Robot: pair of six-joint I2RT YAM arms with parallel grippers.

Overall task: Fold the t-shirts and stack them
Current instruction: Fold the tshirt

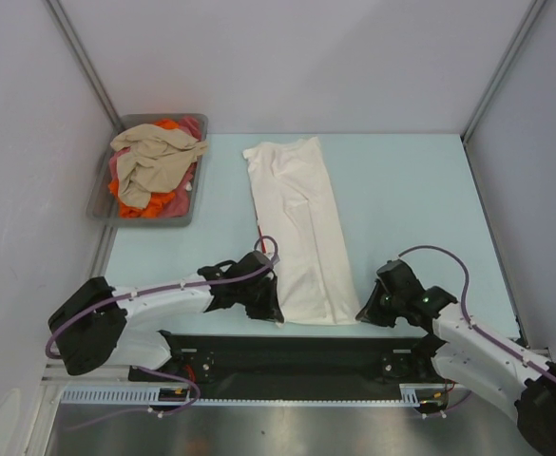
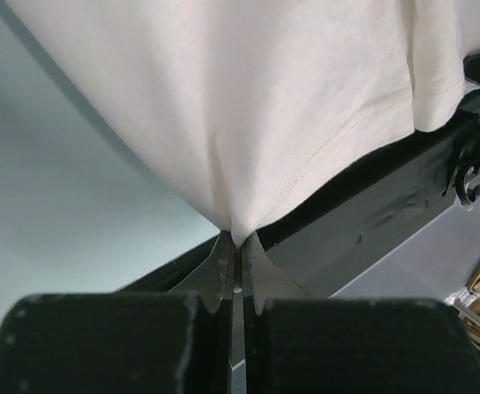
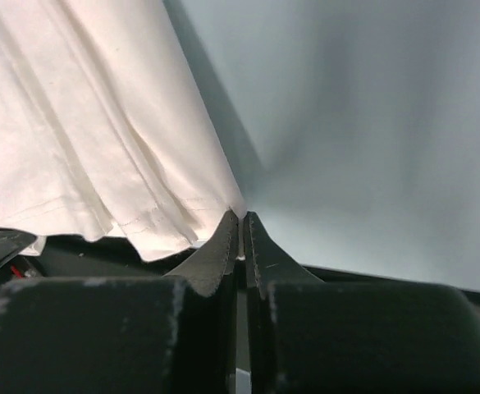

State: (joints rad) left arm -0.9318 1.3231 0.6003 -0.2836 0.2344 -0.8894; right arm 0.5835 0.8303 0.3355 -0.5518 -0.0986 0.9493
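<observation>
Pinching white t-shirt [image 1: 301, 228] corners, left claw [image 2: 237, 239] and right claw [image 3: 241, 217] hover, seemingly, over pale-blue table [image 1: 411, 190].

The long white cloth t-shirt [image 2: 248, 98], pinched in the left end effector [image 2: 237, 246], looks soft and matt, with a stitched hem just above the tips. The dark plastic fingers [image 2: 219, 264] are matt. Beside them, the pale blue bench [image 2: 51, 213] is smooth and dull.

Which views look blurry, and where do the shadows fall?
Top external: sharp, evenly lit, faint shadows. Left wrist: white t-shirt hem sharp, left gripper base blurred. Right wrist: shirt throws a soft shadow on the table; right gripper base soft.
</observation>
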